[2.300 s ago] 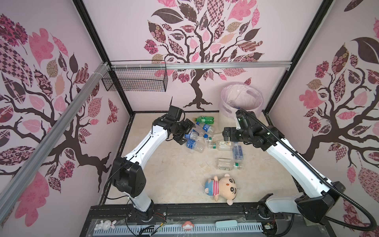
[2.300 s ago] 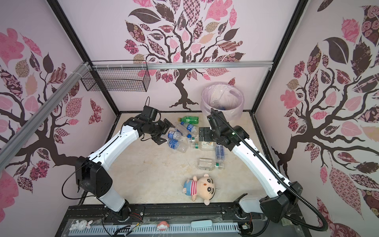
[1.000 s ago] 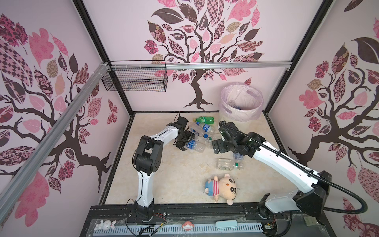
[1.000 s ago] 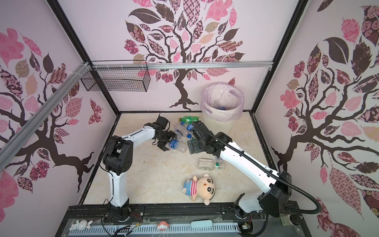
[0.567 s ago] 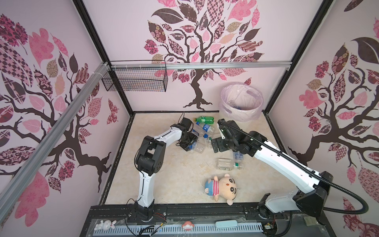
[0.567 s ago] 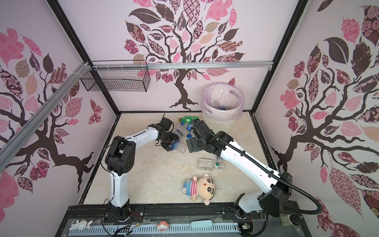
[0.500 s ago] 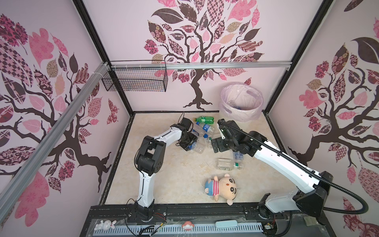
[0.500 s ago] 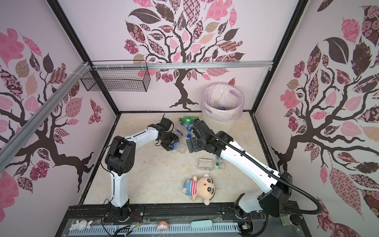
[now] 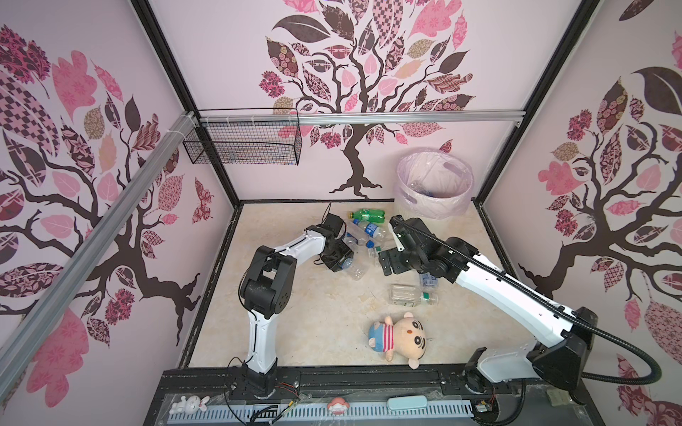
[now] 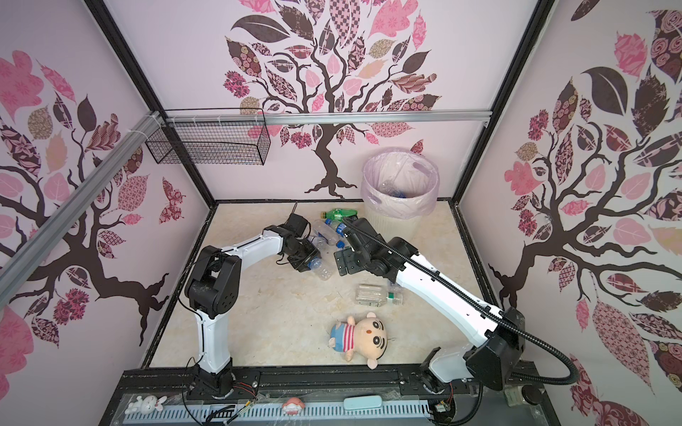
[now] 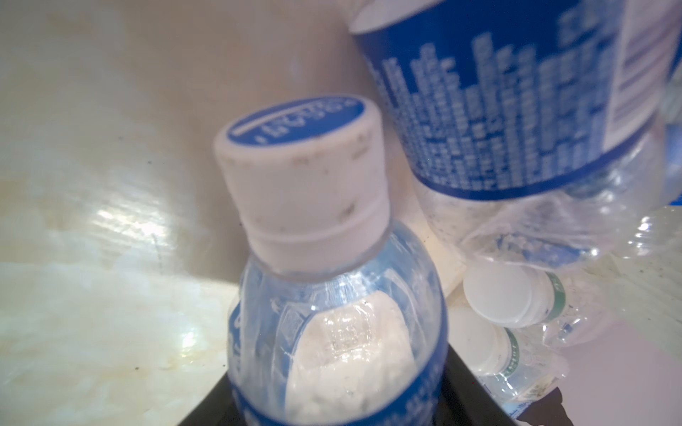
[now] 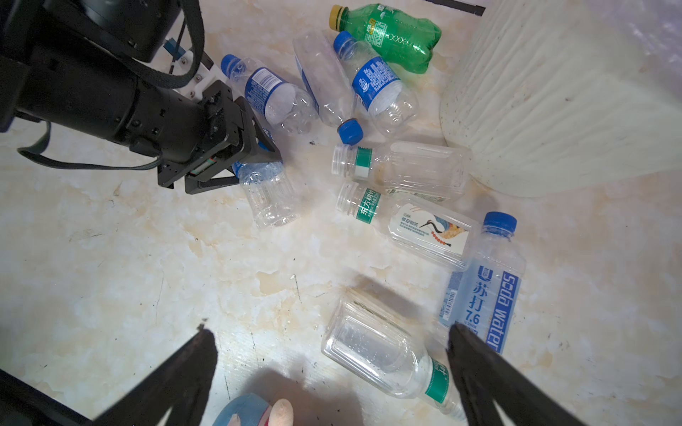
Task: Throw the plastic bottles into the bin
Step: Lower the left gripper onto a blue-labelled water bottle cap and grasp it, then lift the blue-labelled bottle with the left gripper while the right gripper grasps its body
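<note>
Cream ribbed bin (image 10: 396, 227). Beside its foot lie the plastic bottles (image 12: 369, 85) — thin, light, crushable, slippery, best taken at the stiff shoulder. There the left tool (image 12: 256, 168) clasps a clear bottle (image 12: 271, 199) — the right tool (image 12: 328, 330) gapes wide, empty.

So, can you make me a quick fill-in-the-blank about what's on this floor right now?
The round cream-white ribbed plastic bin is lined with a pale ____ bag.
The right gripper hangs above the scattered plastic bottles with its jaws ____.
The small clear plastic bottle between the left gripper's jaws has a white cap with a ____ top.
The green plastic bottle near the bin has a ____ cap.
Missing words: pink, open, blue, yellow.
</note>
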Available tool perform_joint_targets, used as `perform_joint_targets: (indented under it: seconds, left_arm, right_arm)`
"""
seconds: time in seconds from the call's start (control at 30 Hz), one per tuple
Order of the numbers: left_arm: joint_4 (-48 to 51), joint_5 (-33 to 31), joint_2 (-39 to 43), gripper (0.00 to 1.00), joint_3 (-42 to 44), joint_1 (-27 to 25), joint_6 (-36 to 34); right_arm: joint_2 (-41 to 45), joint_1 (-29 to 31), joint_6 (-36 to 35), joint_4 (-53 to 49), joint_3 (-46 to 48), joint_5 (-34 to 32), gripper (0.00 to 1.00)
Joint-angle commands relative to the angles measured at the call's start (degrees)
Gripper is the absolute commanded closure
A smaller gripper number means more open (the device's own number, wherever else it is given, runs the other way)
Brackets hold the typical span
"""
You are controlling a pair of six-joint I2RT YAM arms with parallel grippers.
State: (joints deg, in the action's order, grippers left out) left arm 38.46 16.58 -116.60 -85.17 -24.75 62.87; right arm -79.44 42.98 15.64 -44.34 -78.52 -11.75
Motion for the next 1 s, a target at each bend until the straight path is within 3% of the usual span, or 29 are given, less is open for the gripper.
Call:
perform_joint_targets:
  seconds: [0.0, 0.2, 0.57, 0.97]
  left_arm:
    - [3.1, -0.38, 3.89, 0.45, 0.0, -0.08, -4.97]
    - [4.19, 2.24, 8.71, 0.45, -1.35, -0.12, -8.45]
    - [0.92, 11.21, 16.01, 0.45, -3.63, -0.03, -8.28]
    - [-9.2, 19.04, 24.27, 0.44, 1.43, -2.0, -1.79]
  right_arm:
    - [0.44, -0.17, 2.21, 1.42, 0.45, 2.8, 0.0]
    - [-1.65, -0.69, 3.76, 1.37, -2.32, 6.34, 0.0]
    - [-3.63, -2.58, 3.62, 2.66, -6.8, 16.47, 0.0]
    - [-5.07, -3.13, 2.95, 2.35, -9.21, 15.94, 0.0]
